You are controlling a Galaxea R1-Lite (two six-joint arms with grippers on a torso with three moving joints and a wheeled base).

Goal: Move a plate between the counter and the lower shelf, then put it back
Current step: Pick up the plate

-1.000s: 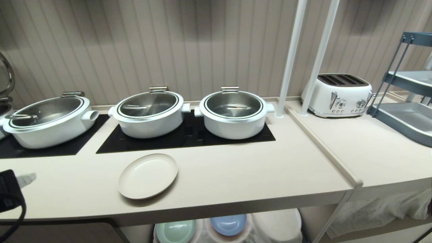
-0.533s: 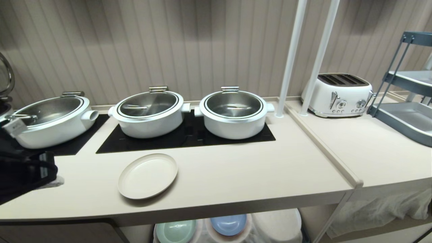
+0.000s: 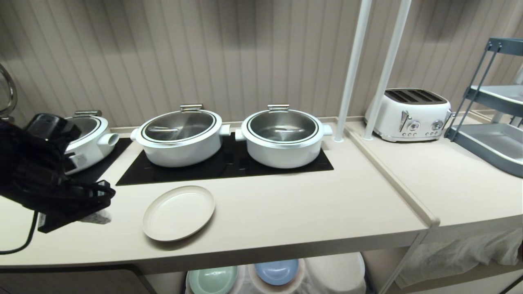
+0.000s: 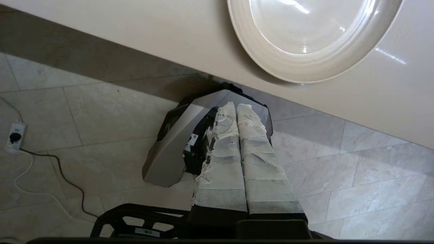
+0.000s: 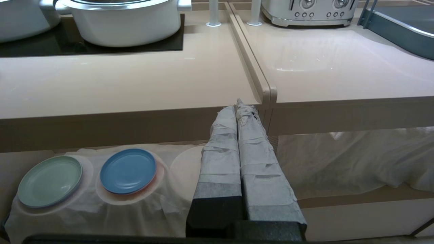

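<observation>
Plate [image 3: 178, 212] of cream beige lies flat on the tabletop [image 3: 286, 212], near its front edge, in front of the black glass panel [image 3: 224, 167], exactly where it lay a second ago. What has changed is my left arm: a second ago only a dark corner of it showed at the left edge of the head view, and now it has come down and inward, covering about half of the leftmost pot. My left jaws [image 3: 96, 216] hang over the tabletop just left of the plate, apart from it, their taped fingers [image 4: 252, 135] pressed together and holding nothing. My right jaws [image 5: 239, 108] are parked low before the tabletop's front edge, also pressed together and empty.

By count: one cream plate on top, three white pots with glass lids on the black panels, the leftmost [image 3: 92, 141] half hidden by my arm, the middle one [image 3: 179, 139] and the right one [image 3: 284, 139] in full view. One white toaster [image 3: 410, 114] stands on the adjoining section, behind two white poles [image 3: 351, 73]. On the lower shelf [image 5: 101, 210], draped in white cloth, one mint-green plate [image 5: 50, 181] and one blue plate [image 5: 128, 171] sit side by side.
</observation>
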